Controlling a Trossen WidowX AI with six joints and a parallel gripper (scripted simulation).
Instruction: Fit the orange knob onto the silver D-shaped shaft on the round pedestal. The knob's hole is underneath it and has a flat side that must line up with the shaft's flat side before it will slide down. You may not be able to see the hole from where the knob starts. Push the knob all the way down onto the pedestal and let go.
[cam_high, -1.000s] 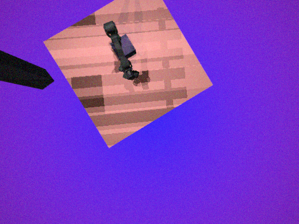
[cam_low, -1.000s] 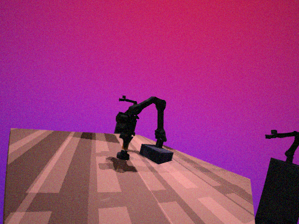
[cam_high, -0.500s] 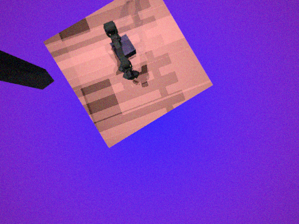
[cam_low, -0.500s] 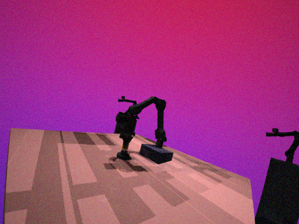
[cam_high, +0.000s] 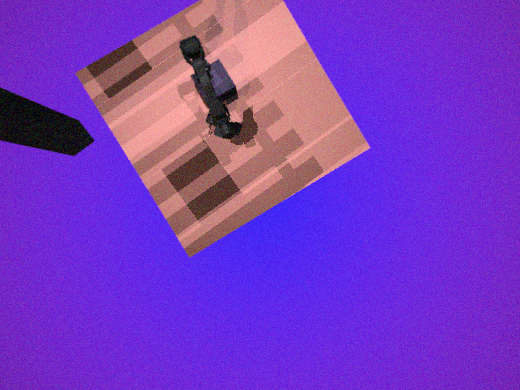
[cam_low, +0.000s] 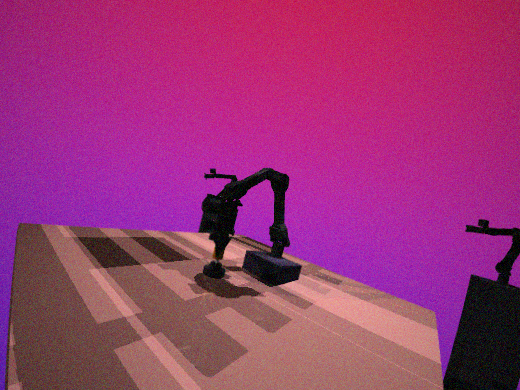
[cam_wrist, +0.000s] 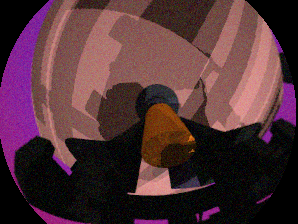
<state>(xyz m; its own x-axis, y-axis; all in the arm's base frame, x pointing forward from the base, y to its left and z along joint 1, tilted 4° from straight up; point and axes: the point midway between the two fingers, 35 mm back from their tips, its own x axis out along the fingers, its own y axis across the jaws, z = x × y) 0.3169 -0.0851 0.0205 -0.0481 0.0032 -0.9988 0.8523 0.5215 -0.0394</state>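
Note:
My gripper (cam_wrist: 161, 121) (cam_low: 218, 254) is shut on the orange knob (cam_wrist: 162, 127) (cam_low: 216, 249) and points down in the exterior view. The dark round pedestal (cam_low: 214, 270) (cam_wrist: 157, 92) stands on the table right below the fingers. In the wrist view the knob's far end overlaps the near part of the pedestal. In the exterior view the knob shows as a thin orange strip above the pedestal's top. The shaft, the knob's hole and their flat sides cannot be made out. In the top view the arm hides the knob.
The arm's dark blue base block (cam_high: 223, 80) (cam_low: 270, 268) stands close to the pedestal. The table (cam_high: 320, 95) (cam_low: 300, 350) has a patchwork of light and dark bands, with the arm's shadow beside the pedestal. A separate black block (cam_low: 482, 330) with another arm stands beyond the table.

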